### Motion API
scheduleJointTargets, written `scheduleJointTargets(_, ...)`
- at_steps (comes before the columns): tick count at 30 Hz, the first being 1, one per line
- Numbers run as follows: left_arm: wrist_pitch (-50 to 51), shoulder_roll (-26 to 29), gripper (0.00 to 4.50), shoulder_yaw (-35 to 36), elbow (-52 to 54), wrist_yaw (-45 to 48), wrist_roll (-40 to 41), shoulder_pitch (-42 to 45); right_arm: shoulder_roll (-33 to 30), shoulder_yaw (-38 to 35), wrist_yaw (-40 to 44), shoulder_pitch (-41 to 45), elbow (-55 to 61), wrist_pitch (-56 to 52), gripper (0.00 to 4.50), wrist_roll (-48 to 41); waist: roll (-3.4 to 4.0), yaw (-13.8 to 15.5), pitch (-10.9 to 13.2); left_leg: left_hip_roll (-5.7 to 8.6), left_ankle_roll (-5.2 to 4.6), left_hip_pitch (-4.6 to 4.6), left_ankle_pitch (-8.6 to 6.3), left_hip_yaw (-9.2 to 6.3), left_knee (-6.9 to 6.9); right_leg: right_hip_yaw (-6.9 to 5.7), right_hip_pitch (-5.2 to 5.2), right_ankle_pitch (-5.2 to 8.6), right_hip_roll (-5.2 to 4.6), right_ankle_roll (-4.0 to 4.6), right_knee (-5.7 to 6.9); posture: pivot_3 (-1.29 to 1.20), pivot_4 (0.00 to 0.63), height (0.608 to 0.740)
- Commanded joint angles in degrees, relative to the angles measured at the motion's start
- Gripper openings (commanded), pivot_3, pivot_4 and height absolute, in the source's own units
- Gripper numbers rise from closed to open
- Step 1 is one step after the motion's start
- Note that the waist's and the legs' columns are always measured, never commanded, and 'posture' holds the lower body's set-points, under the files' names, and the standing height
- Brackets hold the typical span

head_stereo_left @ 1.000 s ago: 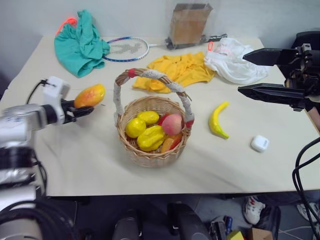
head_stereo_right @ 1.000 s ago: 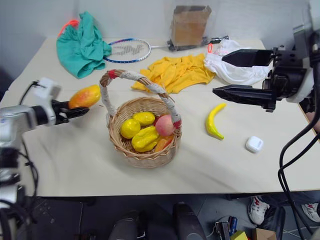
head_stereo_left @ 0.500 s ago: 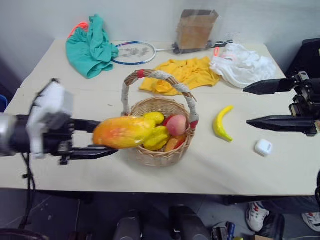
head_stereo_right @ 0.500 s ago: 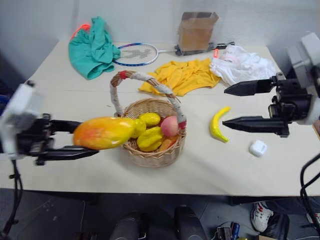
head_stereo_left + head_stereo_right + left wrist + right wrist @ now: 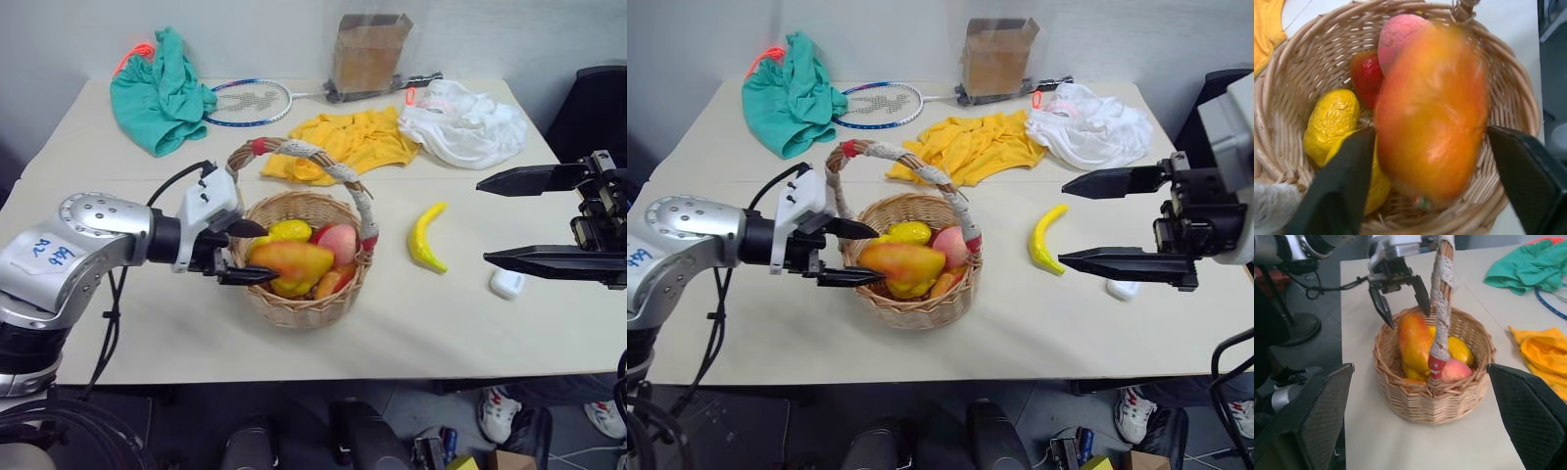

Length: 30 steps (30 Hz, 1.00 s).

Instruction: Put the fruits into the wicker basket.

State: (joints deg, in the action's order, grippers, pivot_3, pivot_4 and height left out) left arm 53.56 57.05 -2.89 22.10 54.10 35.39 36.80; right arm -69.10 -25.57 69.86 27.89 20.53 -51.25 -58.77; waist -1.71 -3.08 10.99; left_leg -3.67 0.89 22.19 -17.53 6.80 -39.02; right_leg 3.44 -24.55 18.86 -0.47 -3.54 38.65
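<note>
light: bright, even, soft from above
shadows: faint beside the wicker basket [image 5: 304, 294]
blur: mango [image 5: 1432, 110] is smeared in the left wrist view
glare: none on the table [image 5: 147, 323]

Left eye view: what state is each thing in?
Orange-yellow mango: in the basket, still between the left jaws.
Round wicker basket: upright, holding fruit.
Curved yellow banana: lying on the table.
Left gripper: open.
Right gripper: open, holding nothing.
</note>
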Motion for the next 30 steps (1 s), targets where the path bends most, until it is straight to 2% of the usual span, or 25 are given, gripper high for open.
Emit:
scheduleJointTargets(1,-1.0,0.9,4.46,8.5,2.7,1.7,4.0,-1.9,1.7,-2.0,-5.4,-0.8,0.9,0.9,4.5,1.4,0.0,0.0,0.0,-0.01,0.0,0.0,0.0,0.0,-0.03,-0.01,0.0,0.0,0.0,0.0,0.02,0.0,0.15,0.74)
scheduleJointTargets(4,0.5,0.4,4.46,18.3,4.9,4.7,13.3,-4.2,4.9,0.4,-12.3,-2.2,-0.3,1.3,4.5,5.2,-0.06,0.0,0.0,-0.03,0.01,0.01,0.0,-0.03,-0.05,-0.02,0.01,0.01,0.0,0.01,0.03,0.0,0.15,0.74)
scheduleJointTargets(7,4.7,1.3,4.46,28.0,5.5,6.4,28.1,-3.5,8.8,5.1,-20.1,-5.3,-0.9,1.8,4.5,11.7,-0.07,-0.1,0.0,-0.01,0.03,0.02,0.01,-0.02,-0.06,-0.03,0.01,0.02,-0.04,-0.01,0.02,0.0,0.15,0.74)
scheduleJointTargets(11,7.1,2.9,4.46,30.7,4.5,2.7,37.4,-0.7,14.8,10.9,-27.6,-6.8,-3.1,3.3,4.5,18.3,-0.08,-0.1,0.0,0.02,0.08,-0.01,0.04,-0.03,-0.08,-0.02,0.02,0.02,-0.05,-0.02,0.11,0.0,0.15,0.74)
scheduleJointTargets(14,6.7,5.2,4.46,29.9,5.2,2.9,38.6,0.2,22.3,14.9,-34.9,-5.7,-7.4,4.9,4.5,23.5,-0.1,-0.1,0.0,0.04,0.12,-0.06,0.07,-0.03,-0.08,-0.02,0.04,0.02,-0.03,-0.02,0.16,0.0,0.15,0.74)
scheduleJointTargets(18,5.2,8.0,4.46,28.6,5.9,3.3,37.2,0.6,30.4,20.1,-39.9,-3.4,-16.8,9.1,4.5,30.9,-0.09,-0.4,0.0,0.05,0.14,-0.05,0.08,0.02,-0.05,0.01,-0.03,0.03,0.02,0.0,0.17,0.0,0.15,0.74)
scheduleJointTargets(25,2.7,10.2,4.46,25.7,4.1,3.5,33.4,1.3,36.6,23.4,-41.4,-1.2,-24.4,13.4,4.5,37.0,-0.07,-0.3,0.0,0.04,0.16,-0.05,0.08,0.07,-0.02,0.03,-0.1,0.06,0.05,0.05,0.22,0.0,0.15,0.74)
scheduleJointTargets(28,1.9,10.2,4.5,24.6,3.6,3.9,32.7,1.7,37.7,23.6,-40.7,-1.5,-25.7,15.4,3.88,38.5,-0.08,-0.3,0.0,0.05,0.16,-0.05,0.08,0.07,-0.03,0.02,-0.07,0.06,0.04,0.05,0.21,0.0,0.15,0.74)
scheduleJointTargets(30,1.5,10.1,4.5,24.1,3.5,4.1,32.5,1.9,37.6,23.8,-38.8,-2.3,-24.7,16.4,3.19,38.7,-0.08,-0.3,0.0,0.05,0.16,-0.05,0.08,0.07,-0.03,0.02,-0.07,0.06,0.04,0.05,0.21,0.0,0.15,0.74)
